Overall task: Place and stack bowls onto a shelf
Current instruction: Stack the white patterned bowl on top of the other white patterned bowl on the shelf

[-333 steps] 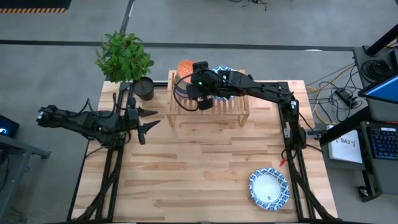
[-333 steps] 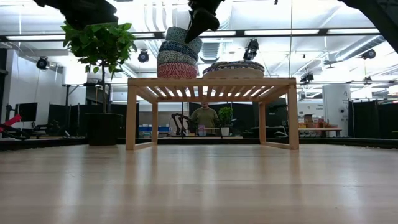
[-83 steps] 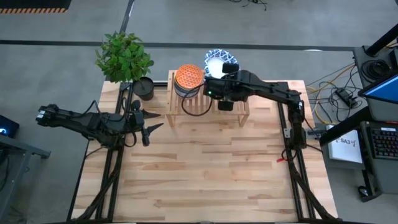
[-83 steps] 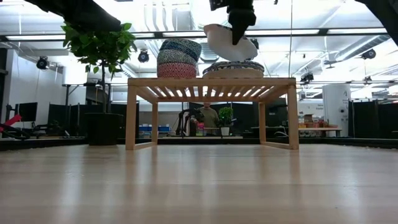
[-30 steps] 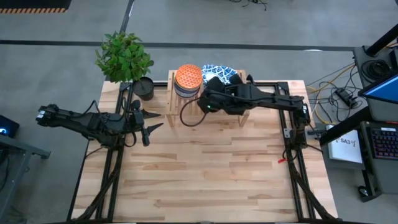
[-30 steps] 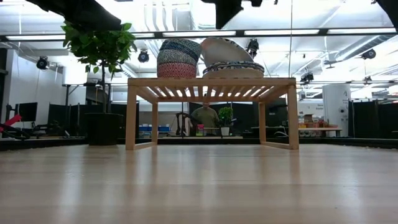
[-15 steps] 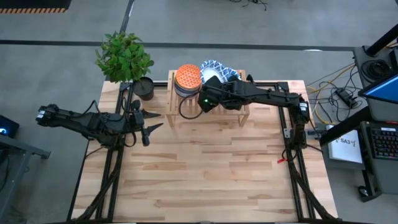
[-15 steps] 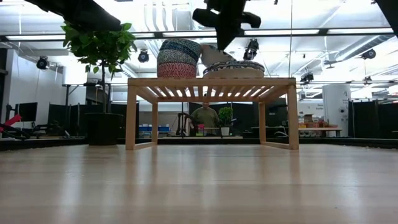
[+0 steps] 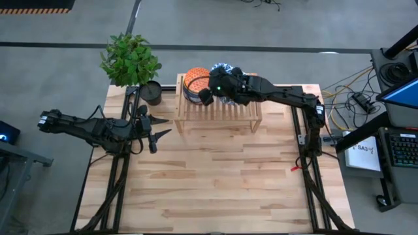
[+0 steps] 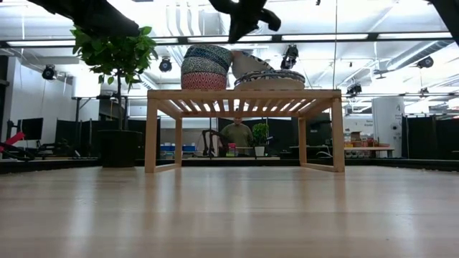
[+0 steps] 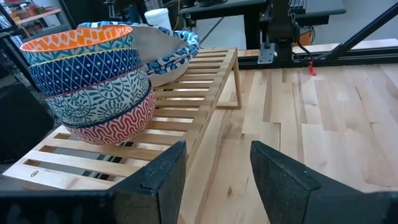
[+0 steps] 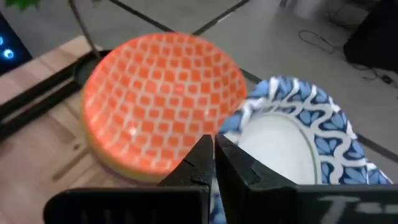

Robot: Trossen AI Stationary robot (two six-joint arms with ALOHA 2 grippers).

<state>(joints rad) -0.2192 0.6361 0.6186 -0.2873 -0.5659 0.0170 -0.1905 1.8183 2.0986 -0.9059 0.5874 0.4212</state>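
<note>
From my console: pale slatted wooden shelf (image 11: 186, 93), smooth, matt, unpainted. Stacked patterned ceramic bowls (image 11: 93, 81) look glazed, glossy. Wide blue-rimmed white ceramic bowl (image 12: 292, 137), shiny glaze. Light plank wooden tabletop (image 9: 215, 176), visible grain, low sheen.

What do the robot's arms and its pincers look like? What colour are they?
Both arms are dark, nearly black, made of jointed segments with thin black cables running along them. The right arm shows a small green light near its wrist. Each ends in a pincer with two flat, dark, blocky fingers: the left pincer looks pointed from above, and the right pincer has straight, smooth fingers.
</note>
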